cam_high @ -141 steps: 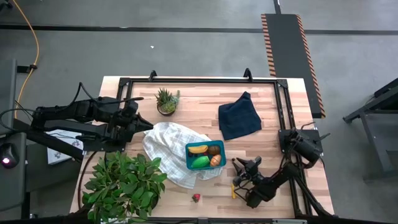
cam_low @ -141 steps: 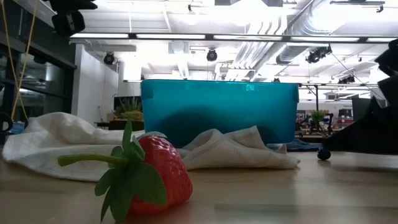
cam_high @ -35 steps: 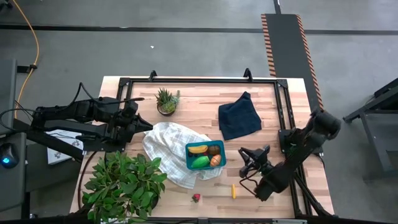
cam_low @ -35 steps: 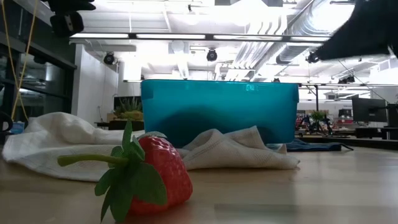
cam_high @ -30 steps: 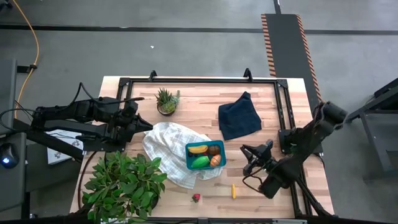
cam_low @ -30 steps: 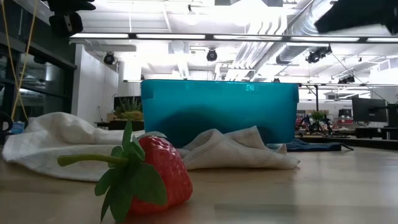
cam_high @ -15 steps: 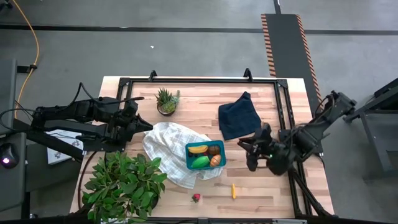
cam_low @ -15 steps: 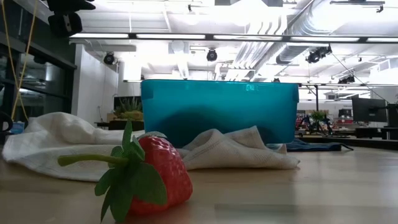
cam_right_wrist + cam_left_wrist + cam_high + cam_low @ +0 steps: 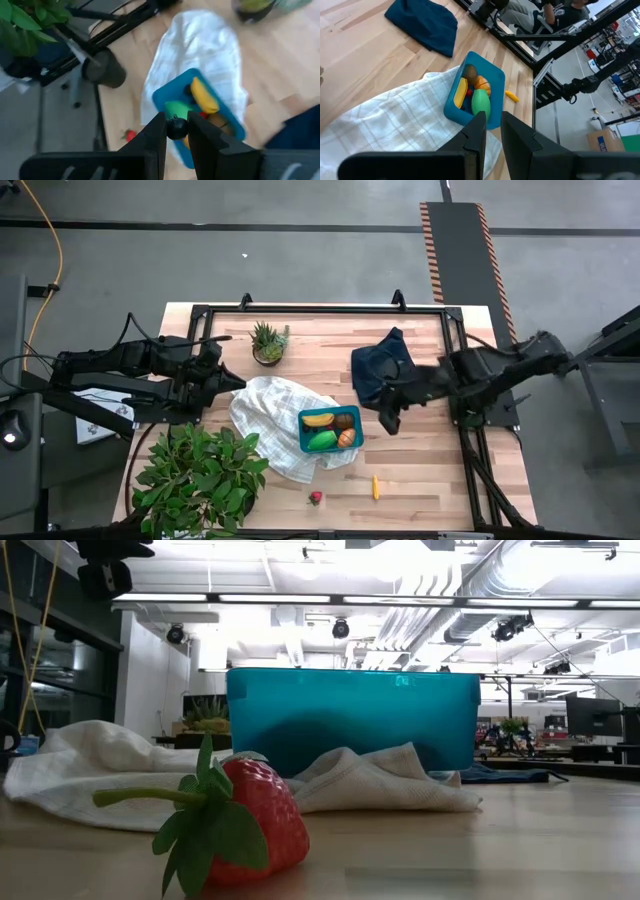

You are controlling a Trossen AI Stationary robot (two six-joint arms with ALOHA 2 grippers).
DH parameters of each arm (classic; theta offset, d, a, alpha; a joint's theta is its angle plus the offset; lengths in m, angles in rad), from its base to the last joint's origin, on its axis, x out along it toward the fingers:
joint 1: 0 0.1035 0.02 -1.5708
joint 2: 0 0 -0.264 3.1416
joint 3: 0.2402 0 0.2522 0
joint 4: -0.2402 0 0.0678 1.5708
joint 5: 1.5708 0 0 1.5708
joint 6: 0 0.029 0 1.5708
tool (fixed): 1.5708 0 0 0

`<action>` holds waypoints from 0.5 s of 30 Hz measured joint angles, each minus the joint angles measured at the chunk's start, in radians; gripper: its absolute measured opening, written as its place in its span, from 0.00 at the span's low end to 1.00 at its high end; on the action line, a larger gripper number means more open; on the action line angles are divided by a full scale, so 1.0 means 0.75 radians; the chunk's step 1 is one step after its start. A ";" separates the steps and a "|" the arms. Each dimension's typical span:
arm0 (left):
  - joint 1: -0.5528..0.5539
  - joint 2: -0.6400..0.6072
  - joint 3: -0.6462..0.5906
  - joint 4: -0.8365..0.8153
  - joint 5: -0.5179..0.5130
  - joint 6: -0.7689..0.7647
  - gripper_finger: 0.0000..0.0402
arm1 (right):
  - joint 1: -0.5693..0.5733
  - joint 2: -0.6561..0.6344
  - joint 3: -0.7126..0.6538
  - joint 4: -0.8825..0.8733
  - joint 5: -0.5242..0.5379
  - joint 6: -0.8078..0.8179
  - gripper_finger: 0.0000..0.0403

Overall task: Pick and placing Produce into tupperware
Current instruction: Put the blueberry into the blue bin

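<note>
The teal tupperware [image 9: 330, 430] stands on a white checked cloth [image 9: 275, 415] and holds a yellow banana [image 9: 318, 420], a green fruit [image 9: 322, 441], a brown round one [image 9: 345, 421] and an orange wedge [image 9: 347, 438]. A red strawberry [image 9: 316, 498] and a small yellow piece [image 9: 376, 486] lie on the bare wood near the front edge. My right gripper [image 9: 388, 420] hangs above the table just right of the tupperware, shut on a small dark berry [image 9: 176, 129]. My left gripper [image 9: 236, 380] waits shut at the cloth's left side. My right gripper pinches the dark berry [image 9: 176, 131] between its two fingertips [image 9: 159, 131]. The fingers slant down from the table's right side. The berry is lifted clear of the table, with the tupperware [image 9: 200, 115] showing beyond it.
A dark navy cloth [image 9: 385, 365] lies at the far right, partly under my right arm. A small potted succulent [image 9: 268, 342] stands at the far left. A big leafy plant [image 9: 195, 475] fills the near left corner. Black frame rails [image 9: 460, 370] edge the table.
My right gripper has risen and swung from the near right part of the table toward the far edge and left, toward the tupperware, turning as it went, and has closed on the berry. The arm has left the low view's upper right.
</note>
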 joint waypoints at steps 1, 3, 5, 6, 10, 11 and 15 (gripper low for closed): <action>0.000 0.000 0.000 0.000 0.000 0.000 0.12 | -0.028 0.022 0.013 0.005 -0.065 -0.002 0.14; 0.000 0.000 0.000 0.000 -0.002 0.001 0.12 | -0.081 0.081 0.049 0.004 -0.191 -0.012 0.14; 0.000 0.000 0.000 0.000 -0.002 0.004 0.12 | -0.120 0.148 0.104 -0.014 -0.290 -0.049 0.14; 0.000 0.000 0.000 0.000 -0.002 0.008 0.12 | -0.136 0.183 0.139 -0.041 -0.317 -0.069 0.14; 0.000 0.000 0.000 -0.001 -0.002 0.013 0.12 | -0.195 0.340 0.346 -0.220 -0.378 -0.184 0.14; 0.000 0.000 0.000 -0.002 -0.002 0.013 0.12 | -0.208 0.382 0.406 -0.280 -0.380 -0.215 0.14; 0.000 0.000 0.000 -0.009 0.005 0.013 0.12 | -0.246 0.546 0.649 -0.467 -0.380 -0.335 0.14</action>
